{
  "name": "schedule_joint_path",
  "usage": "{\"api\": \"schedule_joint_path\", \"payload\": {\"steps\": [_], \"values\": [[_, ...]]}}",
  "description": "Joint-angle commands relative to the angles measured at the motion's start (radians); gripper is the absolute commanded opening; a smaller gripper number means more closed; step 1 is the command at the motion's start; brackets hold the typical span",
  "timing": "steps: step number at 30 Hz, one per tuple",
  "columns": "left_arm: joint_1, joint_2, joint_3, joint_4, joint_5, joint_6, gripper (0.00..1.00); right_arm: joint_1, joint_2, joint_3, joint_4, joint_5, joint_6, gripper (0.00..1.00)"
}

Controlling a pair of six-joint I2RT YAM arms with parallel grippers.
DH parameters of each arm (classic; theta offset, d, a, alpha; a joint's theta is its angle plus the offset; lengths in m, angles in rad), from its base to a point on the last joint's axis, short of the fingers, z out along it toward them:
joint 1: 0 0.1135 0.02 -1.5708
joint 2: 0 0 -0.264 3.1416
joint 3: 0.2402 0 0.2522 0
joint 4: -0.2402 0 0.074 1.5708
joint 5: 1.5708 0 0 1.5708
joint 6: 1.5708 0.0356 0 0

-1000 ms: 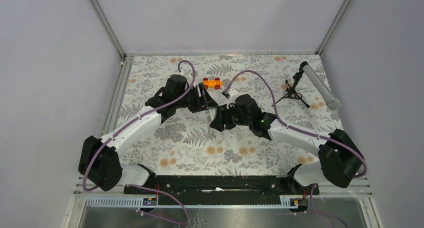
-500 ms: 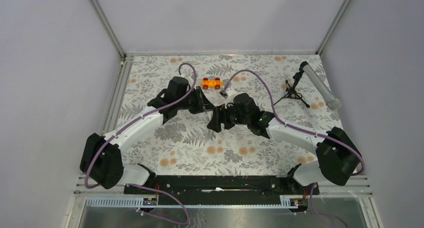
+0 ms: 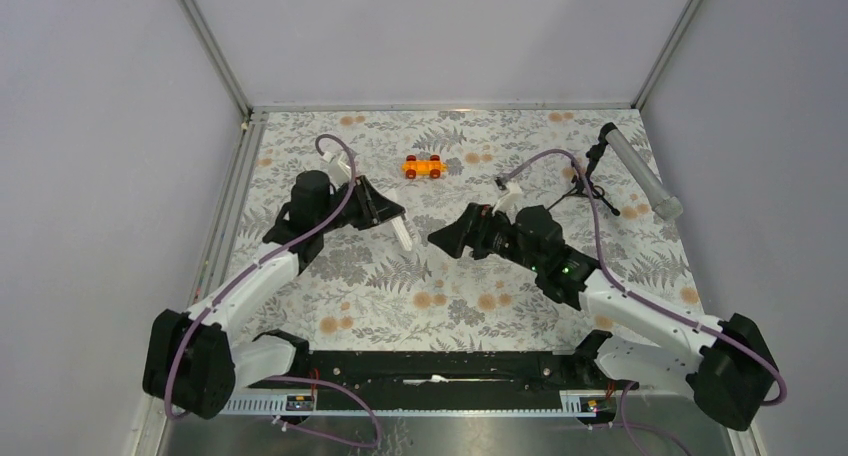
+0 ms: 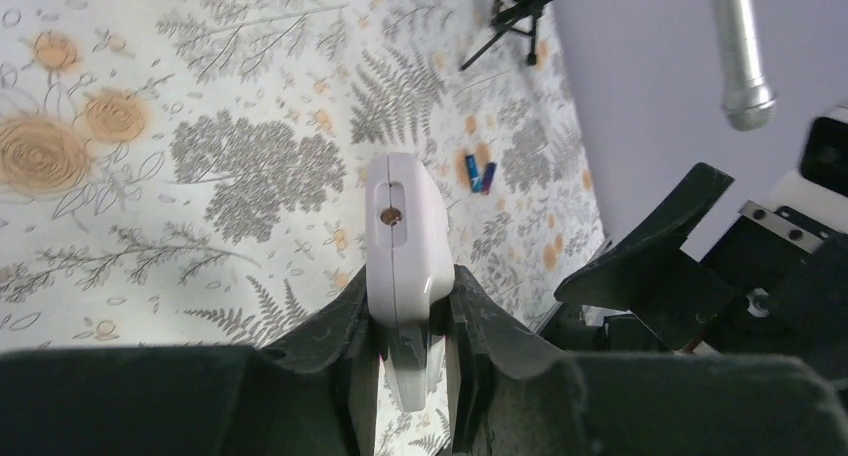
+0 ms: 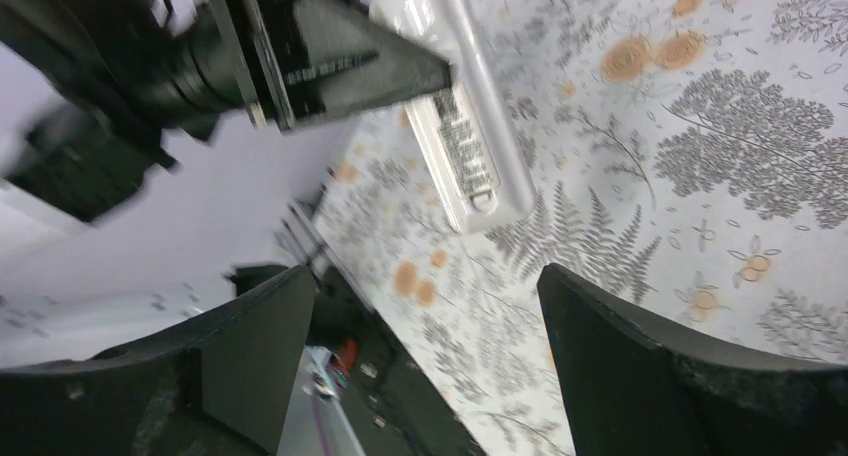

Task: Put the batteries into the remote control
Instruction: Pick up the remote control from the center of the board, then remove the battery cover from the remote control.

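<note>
- Top view: the left gripper (image 3: 393,219), left of centre, is clamped on the remote (image 3: 403,236). The remote sticks out of the jaws down and to the right, over the floral table (image 3: 400,296).
- The right gripper (image 3: 448,234) sits just right of the remote's free end and apart from it. Its jaws are spread wide and hold nothing.
- A toy car (image 3: 423,166) stands at upper centre, and a tube (image 3: 640,176) on a tripod (image 3: 588,188) is at the right edge. The batteries cannot be made out here.
- Left wrist view: the left gripper (image 4: 405,296) pinches the remote (image 4: 400,226) by its long sides at lower centre. The remote's narrow end face points up the frame.
- The batteries (image 4: 478,173) lie side by side on the table, just up and right of the remote's tip and clear of both grippers.
- The right gripper's dark finger (image 4: 660,266) fills the right side, and the tube (image 4: 740,46) hangs at upper right.
- Right wrist view: the remote (image 5: 465,126) is at upper centre, showing a face with a strip of dark markings. The left gripper (image 5: 340,61) grips its upper end.
- The right gripper (image 5: 425,276) has its two fingers (image 5: 240,346) at lower left and lower right, far apart. The remote's free end lies above the gap, touching neither finger.
</note>
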Motion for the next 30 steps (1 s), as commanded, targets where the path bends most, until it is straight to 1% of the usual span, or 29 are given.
{"api": "schedule_joint_path", "payload": {"steps": [1, 5, 8, 10, 11, 14, 15, 17, 20, 21, 22, 24, 25, 26, 30], "values": [[0.011, -0.113, -0.080, 0.296, 0.051, -0.060, 0.00, -0.004, -0.073, -0.033, 0.125, 0.127, 0.233, 0.86], [0.015, -0.166, -0.141, 0.423, 0.031, -0.121, 0.00, -0.004, -0.064, -0.028, 0.175, 0.098, 0.350, 0.73], [0.014, -0.197, -0.170, 0.493, 0.031, -0.153, 0.00, -0.004, -0.032, -0.017, 0.235, 0.050, 0.393, 0.68], [0.015, -0.213, -0.180, 0.524, 0.035, -0.173, 0.00, -0.004, -0.007, -0.004, 0.245, 0.022, 0.404, 0.67], [0.015, -0.220, -0.182, 0.531, 0.037, -0.178, 0.00, -0.004, 0.004, 0.000, 0.247, 0.010, 0.403, 0.70], [0.015, -0.237, -0.184, 0.539, 0.044, -0.194, 0.00, -0.004, 0.022, 0.001, 0.245, -0.015, 0.399, 0.84], [0.014, -0.241, -0.184, 0.539, 0.045, -0.201, 0.00, -0.004, 0.024, -0.002, 0.248, -0.022, 0.400, 0.86], [0.014, -0.249, -0.185, 0.546, 0.049, -0.216, 0.00, -0.004, 0.020, -0.019, 0.283, -0.029, 0.429, 0.87], [0.015, -0.249, -0.197, 0.587, 0.060, -0.236, 0.00, -0.004, 0.005, -0.068, 0.409, -0.031, 0.453, 0.78], [0.014, -0.246, -0.199, 0.598, 0.063, -0.245, 0.00, -0.004, 0.004, -0.074, 0.423, -0.030, 0.451, 0.79], [0.014, -0.242, -0.200, 0.604, 0.064, -0.256, 0.00, -0.004, 0.005, -0.072, 0.413, -0.028, 0.445, 0.82], [0.014, -0.236, -0.193, 0.617, 0.069, -0.290, 0.00, -0.004, 0.003, -0.059, 0.366, -0.018, 0.428, 0.93], [0.014, -0.233, -0.189, 0.628, 0.078, -0.313, 0.00, -0.004, 0.005, -0.061, 0.362, -0.018, 0.420, 0.97], [0.014, -0.230, -0.181, 0.636, 0.088, -0.343, 0.00, -0.004, 0.008, -0.067, 0.380, -0.025, 0.413, 0.99], [0.012, -0.200, -0.161, 0.683, 0.132, -0.493, 0.00, -0.004, 0.050, -0.082, 0.555, -0.100, 0.415, 1.00]]}}
